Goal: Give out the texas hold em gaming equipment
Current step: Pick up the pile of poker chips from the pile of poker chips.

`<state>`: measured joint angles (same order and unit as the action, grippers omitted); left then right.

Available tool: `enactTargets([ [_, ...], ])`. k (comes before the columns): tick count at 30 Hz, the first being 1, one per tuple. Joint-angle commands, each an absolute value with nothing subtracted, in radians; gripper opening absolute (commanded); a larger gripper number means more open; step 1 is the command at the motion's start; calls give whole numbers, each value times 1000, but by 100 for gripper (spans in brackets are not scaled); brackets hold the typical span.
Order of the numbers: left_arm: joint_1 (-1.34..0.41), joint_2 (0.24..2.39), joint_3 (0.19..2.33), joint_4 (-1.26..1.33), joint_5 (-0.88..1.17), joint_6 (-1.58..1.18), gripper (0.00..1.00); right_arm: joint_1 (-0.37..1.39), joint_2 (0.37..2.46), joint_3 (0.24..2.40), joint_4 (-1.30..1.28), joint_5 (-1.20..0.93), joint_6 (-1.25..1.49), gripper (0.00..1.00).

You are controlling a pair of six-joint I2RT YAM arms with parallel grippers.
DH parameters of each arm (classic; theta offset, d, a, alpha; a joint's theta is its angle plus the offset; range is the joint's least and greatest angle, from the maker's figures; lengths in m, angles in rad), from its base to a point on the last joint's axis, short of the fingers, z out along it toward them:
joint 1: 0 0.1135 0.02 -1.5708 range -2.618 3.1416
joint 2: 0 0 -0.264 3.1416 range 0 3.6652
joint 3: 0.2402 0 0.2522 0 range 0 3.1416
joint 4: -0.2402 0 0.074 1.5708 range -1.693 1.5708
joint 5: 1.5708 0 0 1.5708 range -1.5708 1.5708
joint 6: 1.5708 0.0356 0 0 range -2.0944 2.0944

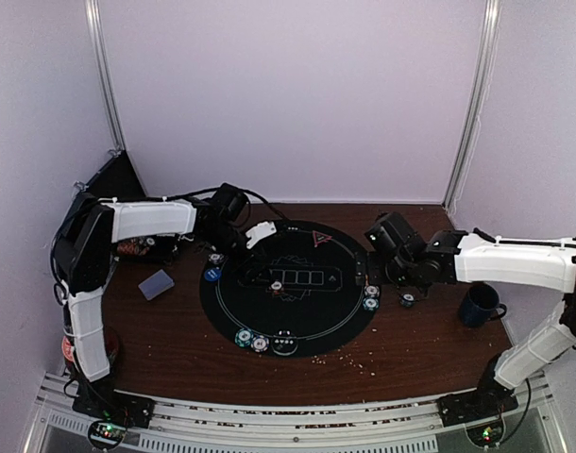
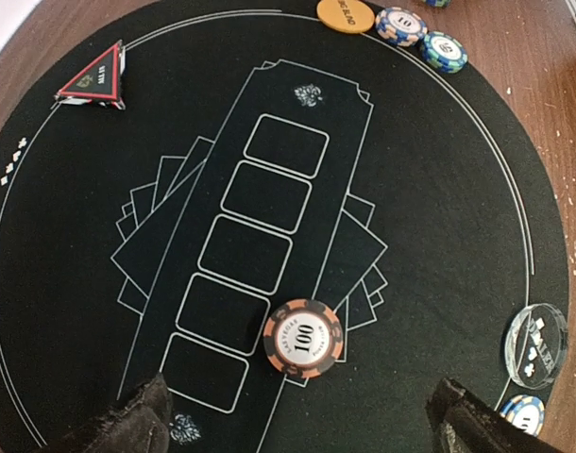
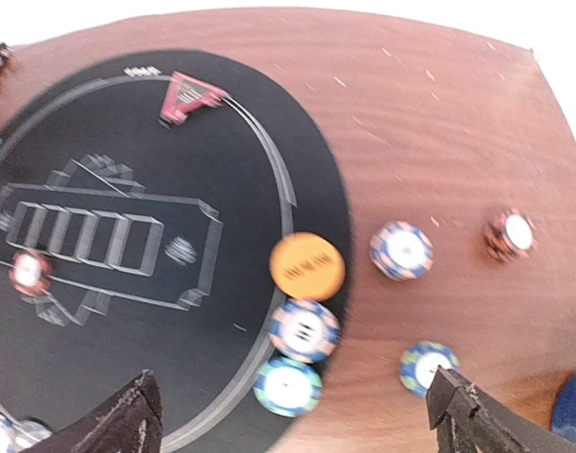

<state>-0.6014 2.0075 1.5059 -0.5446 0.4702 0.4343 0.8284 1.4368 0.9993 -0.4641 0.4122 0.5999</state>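
Note:
A black round mat (image 1: 297, 326) lies mid-table. My left gripper (image 2: 297, 429) is open and empty, hovering over the mat's left part (image 1: 249, 257), just above an orange-and-black "100" chip (image 2: 303, 338). My right gripper (image 3: 293, 425) is open and empty over the mat's right edge (image 1: 379, 268). Below it lie an orange button (image 3: 307, 266) and two striped chips (image 3: 304, 330) on the mat. Three more chips (image 3: 401, 250) lie on the wood beside them. A red triangle marker (image 2: 94, 80) sits at the mat's far edge. A grey-blue card deck (image 1: 156, 283) lies left of the mat.
A dark blue mug (image 1: 479, 304) stands at the right, near my right arm. A clear round button (image 2: 535, 344) and two chips (image 1: 251, 339) sit at the mat's near edge. A red-topped can (image 1: 69, 349) stands behind the left arm's base. Crumbs dot the wooden table (image 1: 430, 354).

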Motion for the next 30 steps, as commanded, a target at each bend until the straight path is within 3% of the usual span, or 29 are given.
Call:
enactTargets([
  [1,-622,2071,1640,-719,436,469,98,797,1331,892,-383,446,590,100],
  [13,-673,2197,1765,-803,337,462,97,770,1154,776,-324,460,615,100],
  [30,-716,2300,1840,-804,252,463,91,769,1134,758,-314,459,618,100],
])
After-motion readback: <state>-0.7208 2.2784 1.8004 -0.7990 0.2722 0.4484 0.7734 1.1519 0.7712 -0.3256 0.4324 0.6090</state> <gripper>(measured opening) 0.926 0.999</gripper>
